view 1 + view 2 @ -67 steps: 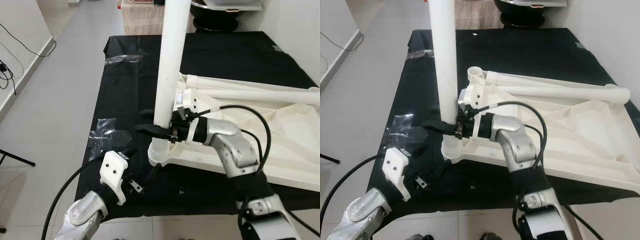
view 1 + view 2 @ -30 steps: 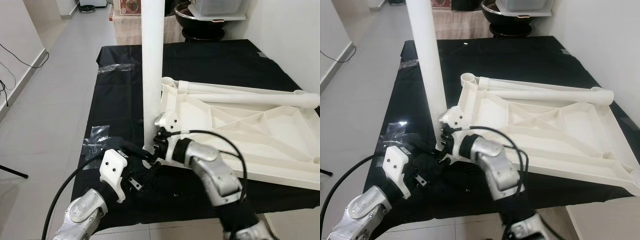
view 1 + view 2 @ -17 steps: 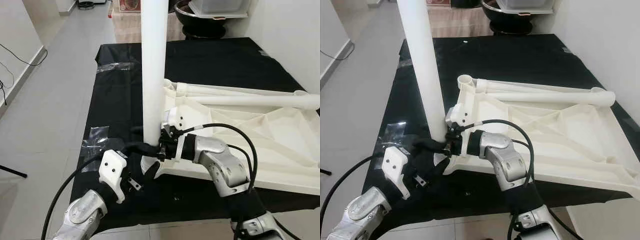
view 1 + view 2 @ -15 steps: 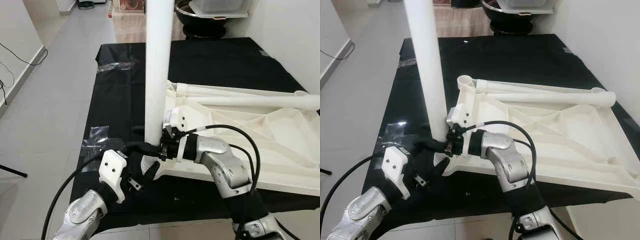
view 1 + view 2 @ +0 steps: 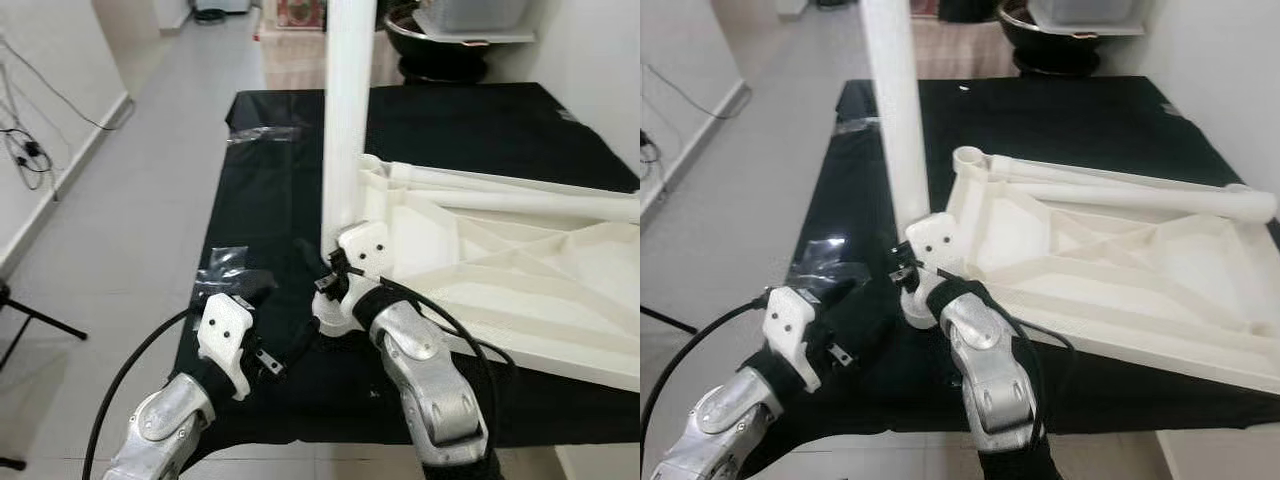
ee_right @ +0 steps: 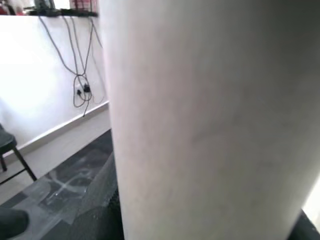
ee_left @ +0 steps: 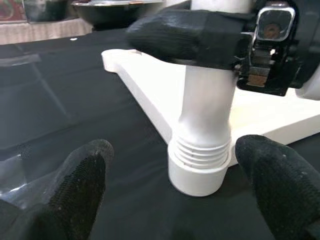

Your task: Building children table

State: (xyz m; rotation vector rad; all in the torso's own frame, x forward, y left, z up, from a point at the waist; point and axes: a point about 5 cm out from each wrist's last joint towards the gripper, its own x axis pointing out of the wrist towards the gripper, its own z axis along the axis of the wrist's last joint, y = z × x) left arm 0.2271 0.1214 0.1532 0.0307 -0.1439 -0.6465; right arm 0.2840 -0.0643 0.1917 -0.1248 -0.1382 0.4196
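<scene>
A white table leg (image 5: pixel 348 120) stands upright, its threaded foot (image 7: pixel 200 167) in the near corner socket of the upturned white table top (image 5: pixel 500 260). My right gripper (image 5: pixel 322 268) is shut on the leg just above that foot; one black finger (image 7: pixel 190 37) wraps across the tube. The tube (image 6: pixel 210 115) is pressed close in the right wrist view. My left gripper (image 7: pixel 185 175) is open above the black cloth, its fingertips (image 7: pixel 75 190) apart on either side of the foot without touching it.
A second white leg (image 5: pixel 520 200) lies along the table top's far edge. The black cloth covers the work table (image 5: pixel 270 200), with clear plastic film (image 5: pixel 222 268) on its left part. A dark bowl (image 5: pixel 440 40) stands behind. Grey floor and wall cables (image 5: pixel 25 150) are at left.
The head view has shifted. My right forearm has swung from the leg's right side to its near side, still gripping the leg low down. The left gripper stays open by the foot.
</scene>
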